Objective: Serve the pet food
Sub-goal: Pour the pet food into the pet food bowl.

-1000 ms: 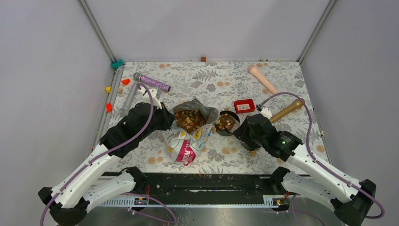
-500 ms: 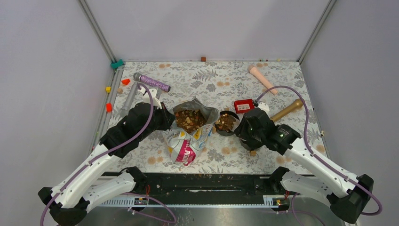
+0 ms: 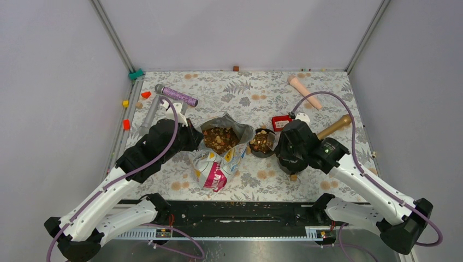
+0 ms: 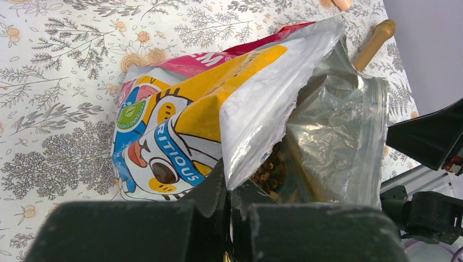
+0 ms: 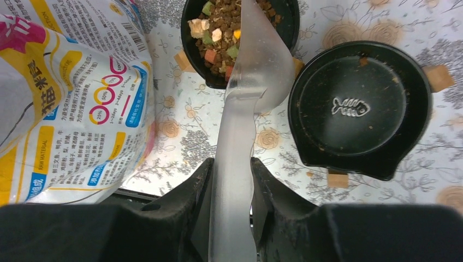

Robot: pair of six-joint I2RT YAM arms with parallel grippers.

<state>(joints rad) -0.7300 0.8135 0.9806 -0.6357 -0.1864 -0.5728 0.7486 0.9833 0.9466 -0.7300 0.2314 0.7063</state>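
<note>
Nearest the arm bases, the bottom end of the bag (image 4: 180, 109), yellow, white and pink, flat on the flowered table cover (image 3: 256, 82). Off to the right of that, a small tan cube (image 3: 293, 177) by the right arm. Next back, the left gripper (image 4: 229, 188), pinched closed on the torn lip of the bag, holding its mouth up and open. Inside that mouth, pet food (image 3: 219, 138): a heap of brown, tan and reddish bits against silver lining. To the right, the right gripper (image 5: 232, 169), clamped on the handle of a clear scoop (image 5: 251, 71), scoop end out over the near rim of a black bowl (image 5: 286, 27). More of the food in that bowl, brown with green, tan and orange pieces; bowl just beside the bag mouth, touching or not impossible to tell. Beside it, hidden under the right arm from above, a second black bowl (image 5: 377, 76) with a fish mark in its floor and only crumbs. Farther on, a red box (image 3: 281, 121) just behind the right wrist, and a wooden stick (image 3: 334, 126) off to its right. On the left, a grey tube (image 3: 149, 112) and a purple glittery one (image 3: 179, 96), with small coloured blocks (image 3: 126, 124) along the table edge. Farthest, a pale stick (image 3: 304, 91) near the back right corner.
</note>
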